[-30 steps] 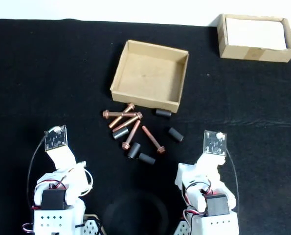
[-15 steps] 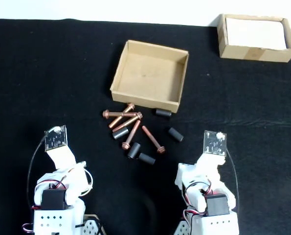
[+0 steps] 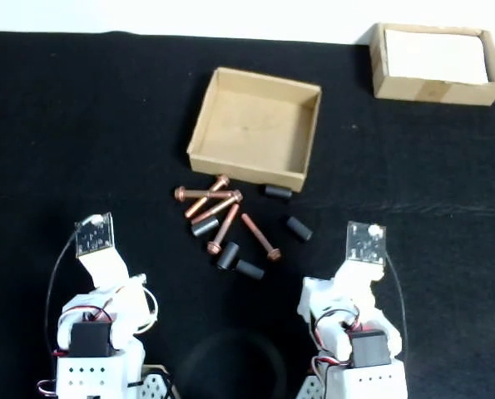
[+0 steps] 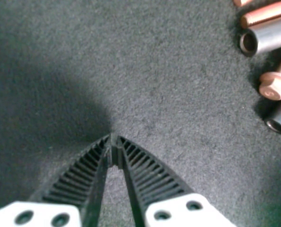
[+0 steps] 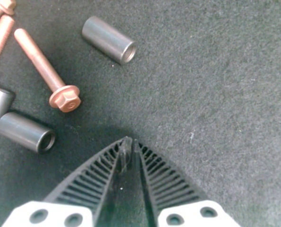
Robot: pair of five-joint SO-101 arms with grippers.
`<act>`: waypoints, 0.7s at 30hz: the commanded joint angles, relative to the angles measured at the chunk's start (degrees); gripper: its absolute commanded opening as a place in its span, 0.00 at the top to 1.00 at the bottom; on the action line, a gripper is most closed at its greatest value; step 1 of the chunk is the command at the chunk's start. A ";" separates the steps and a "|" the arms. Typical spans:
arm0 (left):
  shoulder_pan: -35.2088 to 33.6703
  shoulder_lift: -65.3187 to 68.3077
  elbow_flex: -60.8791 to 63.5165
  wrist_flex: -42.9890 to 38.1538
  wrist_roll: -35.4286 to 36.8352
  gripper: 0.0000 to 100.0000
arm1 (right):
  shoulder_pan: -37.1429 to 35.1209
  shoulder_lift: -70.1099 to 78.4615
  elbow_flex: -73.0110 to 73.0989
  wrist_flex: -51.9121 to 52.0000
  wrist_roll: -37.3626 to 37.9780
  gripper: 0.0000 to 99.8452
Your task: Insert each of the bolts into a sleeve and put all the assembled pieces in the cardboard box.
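Several copper bolts (image 3: 216, 204) and dark sleeves (image 3: 228, 254) lie scattered on the black cloth just in front of the open cardboard box (image 3: 200, 125). My left gripper (image 4: 112, 142) is shut with nothing in it, over bare cloth to the left of the pile; a sleeve (image 4: 265, 40) and a bolt head (image 4: 274, 88) show at the edge of its view. My right gripper (image 5: 127, 145) is also shut and holds nothing, close to a bolt (image 5: 46, 73) and two sleeves (image 5: 108, 39) (image 5: 26, 132). Both arms (image 3: 97, 274) (image 3: 355, 283) sit folded at the near edge.
A second cardboard box (image 3: 388, 79) with a white sheet inside stands at the far right corner. Black cloth (image 3: 81, 133) covers the table, with free room left and right of the pile.
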 commanded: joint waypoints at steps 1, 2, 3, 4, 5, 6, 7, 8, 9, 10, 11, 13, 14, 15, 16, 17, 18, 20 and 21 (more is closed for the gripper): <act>-0.40 -0.22 0.92 0.09 0.18 0.99 | 0.57 -0.75 7.69 0.40 -0.09 0.99; -0.40 -0.22 0.92 0.09 0.18 0.99 | 0.57 -0.75 7.69 0.40 -0.09 0.99; -0.40 -0.22 0.92 0.09 0.18 0.99 | 0.57 -0.75 7.69 0.40 -0.09 0.99; -0.04 -0.22 0.92 0.09 0.18 0.99 | 0.57 -0.75 7.69 0.40 -0.09 0.99; 0.22 -0.22 0.92 0.09 0.35 0.99 | 0.48 -0.75 7.69 0.31 -0.09 0.99; 0.40 -0.22 0.92 0.09 0.35 0.99 | 0.48 -0.75 7.69 0.04 0.00 0.99; 0.40 -0.22 0.92 0.09 0.35 0.99 | 0.48 -0.75 7.69 0.04 0.00 0.99; 0.40 -0.22 0.92 0.09 0.35 0.99 | 0.48 -0.75 7.69 0.04 0.00 0.99; 0.40 -0.22 0.92 0.09 0.35 0.99 | 0.40 -0.75 7.69 0.04 0.00 0.99; 0.48 -0.22 0.92 0.09 0.26 0.99 | 0.40 -0.75 7.69 -0.04 0.00 0.99; 0.48 -0.22 0.92 0.00 0.18 0.99 | 0.40 -0.75 7.43 -0.13 0.00 0.99; 1.36 -0.31 0.92 -1.41 0.09 0.99 | 0.40 -0.84 6.73 -1.71 0.00 0.99; 2.15 -0.31 0.92 -3.25 0.09 0.99 | 0.40 -0.84 5.58 -2.24 0.00 0.99; 2.51 -0.31 0.92 -4.92 0.09 0.99 | 0.40 -0.84 4.09 -2.42 0.00 0.99; 2.77 -0.31 0.57 -6.42 0.09 0.99 | 0.40 -0.84 2.42 -2.59 0.00 0.99; 2.77 -0.31 0.04 -7.65 0.09 0.99 | 0.40 -0.84 0.66 -2.77 0.00 0.99; 2.68 -0.31 -1.19 -8.44 0.09 0.99 | 0.40 -0.84 -1.19 -2.77 0.00 0.99; 2.68 -0.31 -4.53 -8.79 0.09 0.99 | 0.40 -0.84 -4.53 -2.77 0.00 0.99; 2.68 -0.31 -6.29 -8.79 0.09 0.99 | 0.40 -0.84 -5.58 -2.77 0.00 0.99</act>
